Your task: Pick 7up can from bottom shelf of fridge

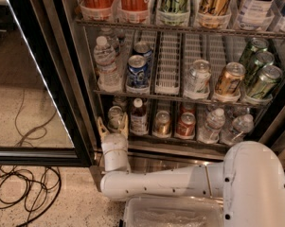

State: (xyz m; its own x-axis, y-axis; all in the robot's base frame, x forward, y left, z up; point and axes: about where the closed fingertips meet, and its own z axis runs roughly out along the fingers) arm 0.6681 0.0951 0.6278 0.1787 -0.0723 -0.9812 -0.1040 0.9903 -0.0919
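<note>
Your surface [150, 137], lowest wire rack, left to right 7up can [116, 117], dark bottle [138, 117], gold can [162, 123], red can [185, 124], two water bottles [211, 125] [237, 129], gripper [113, 126] spread at its left front, flanking the can.

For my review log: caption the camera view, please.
Open pincer at the 7up can, leftmost on the fridge's bottom shelf.

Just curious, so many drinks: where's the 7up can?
Camera view: the 7up can stands leftmost on the bottom shelf, beside a dark bottle, with the open claw right in front of it.
</note>
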